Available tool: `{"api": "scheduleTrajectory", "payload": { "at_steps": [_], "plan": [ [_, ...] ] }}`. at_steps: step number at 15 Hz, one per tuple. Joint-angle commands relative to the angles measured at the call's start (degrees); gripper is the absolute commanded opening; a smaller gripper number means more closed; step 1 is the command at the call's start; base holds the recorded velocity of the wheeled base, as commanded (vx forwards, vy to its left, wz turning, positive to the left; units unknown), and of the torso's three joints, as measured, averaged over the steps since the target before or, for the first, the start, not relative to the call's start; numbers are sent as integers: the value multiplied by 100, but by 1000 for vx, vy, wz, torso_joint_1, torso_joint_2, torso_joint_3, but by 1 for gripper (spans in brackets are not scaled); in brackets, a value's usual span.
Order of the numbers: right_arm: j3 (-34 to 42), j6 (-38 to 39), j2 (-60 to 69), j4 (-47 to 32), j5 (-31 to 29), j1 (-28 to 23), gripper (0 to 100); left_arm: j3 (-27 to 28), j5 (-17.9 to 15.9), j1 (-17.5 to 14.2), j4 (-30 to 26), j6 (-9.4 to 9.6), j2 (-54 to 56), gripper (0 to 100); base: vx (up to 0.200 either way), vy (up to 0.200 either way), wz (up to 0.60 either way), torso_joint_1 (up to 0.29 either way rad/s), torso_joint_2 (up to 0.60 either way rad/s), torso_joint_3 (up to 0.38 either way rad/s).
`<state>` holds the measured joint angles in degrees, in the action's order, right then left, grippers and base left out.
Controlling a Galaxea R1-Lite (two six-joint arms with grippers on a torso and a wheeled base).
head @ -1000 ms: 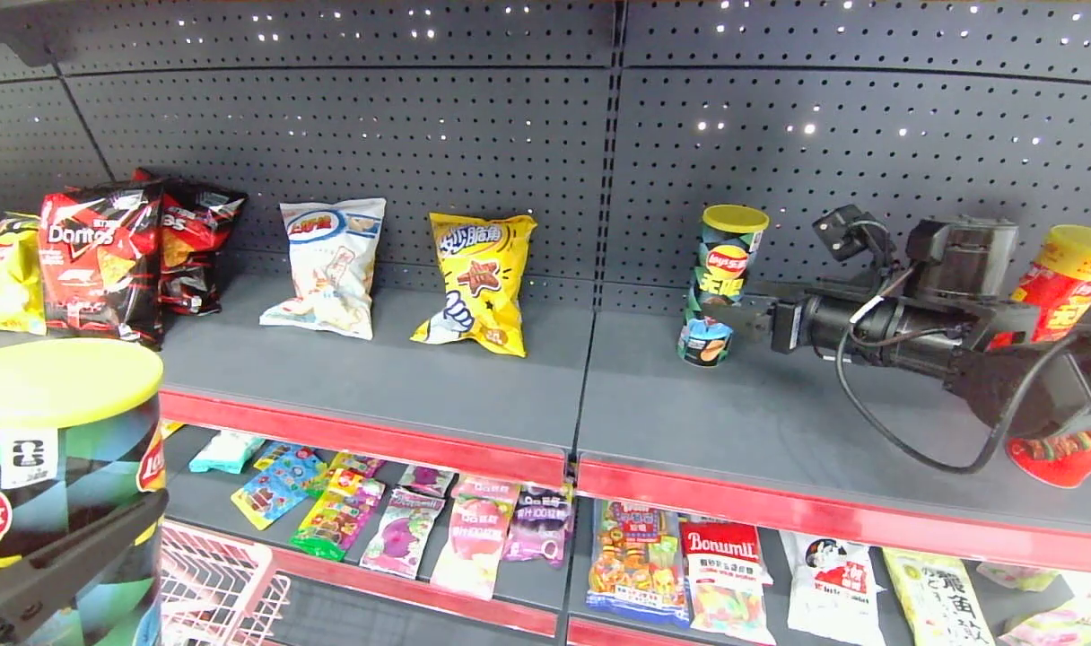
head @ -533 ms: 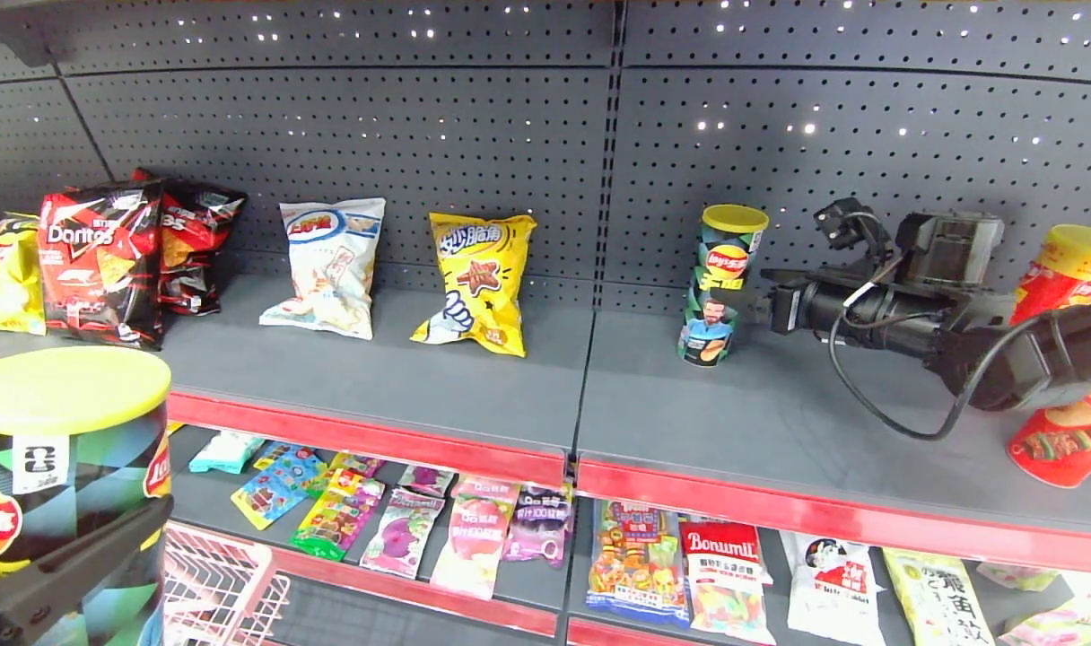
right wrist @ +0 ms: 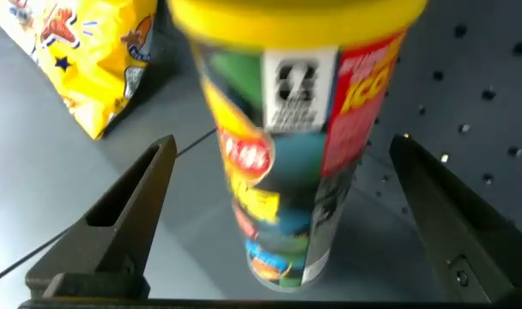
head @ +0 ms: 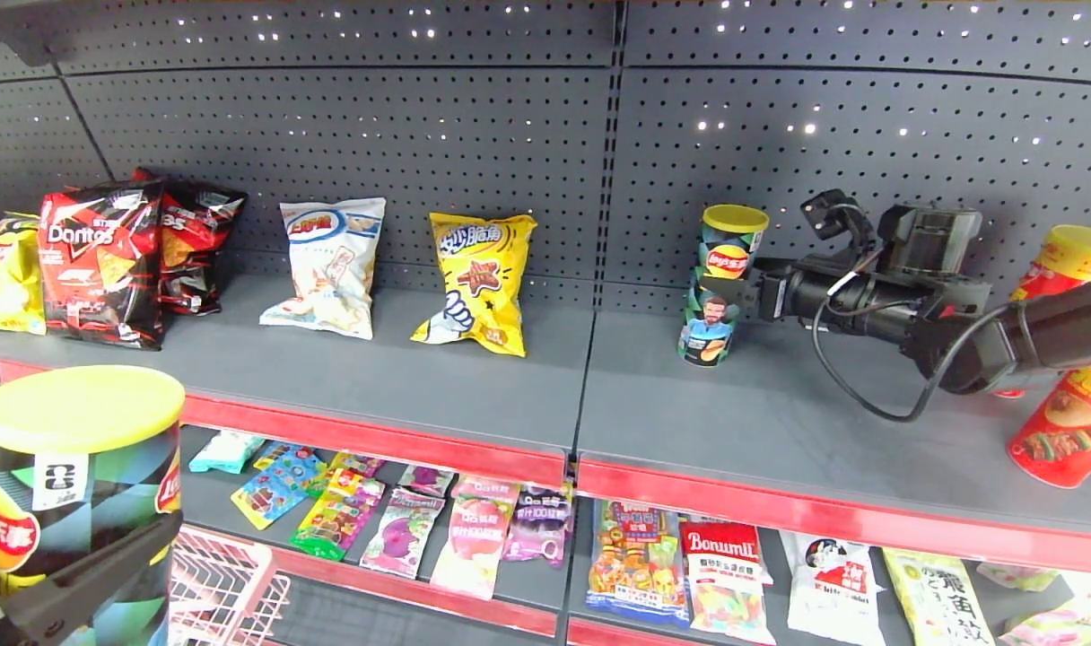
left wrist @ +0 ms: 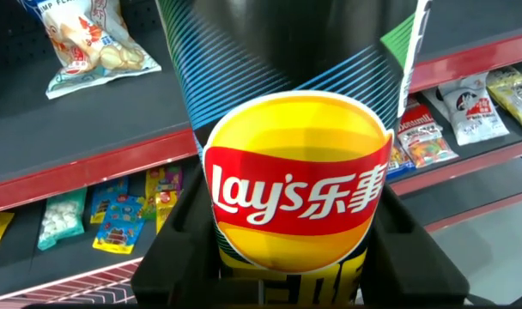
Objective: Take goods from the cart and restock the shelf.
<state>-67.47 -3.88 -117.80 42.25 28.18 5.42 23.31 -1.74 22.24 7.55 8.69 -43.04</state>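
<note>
our right tool is spread wide, moving in around the can near the shelf's back edge; our left tool grips a second can.

The grey shelf with a red front edge carries, from left to right, a small yellow bag, two red-and-black bags, a white bag, a yellow bag, an upright yellow-lidded can and red cans. The lower board holds flat sweet packets.
</note>
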Motion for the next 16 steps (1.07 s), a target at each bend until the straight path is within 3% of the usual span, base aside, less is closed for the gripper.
{"api": "scheduleTrajectory", "payload": {
  "at_steps": [1, 9, 16],
  "plan": [
    [-178, 1, -121, 2, 12, 2, 100, -11, -1, 0, 1, 1, -11, 0, 0, 0, 0, 0, 0, 0],
    [-345, -25, -182, 2, 785, -24, 100, -19, -1, 0, 1, 10, -11, 0, 0, 0, 0, 0, 0, 0],
    [-741, -78, -586, 2, 838, -6, 100, -19, -1, 0, 1, 10, 7, 0, 0, 0, 0, 0, 0, 0]
  ]
}}
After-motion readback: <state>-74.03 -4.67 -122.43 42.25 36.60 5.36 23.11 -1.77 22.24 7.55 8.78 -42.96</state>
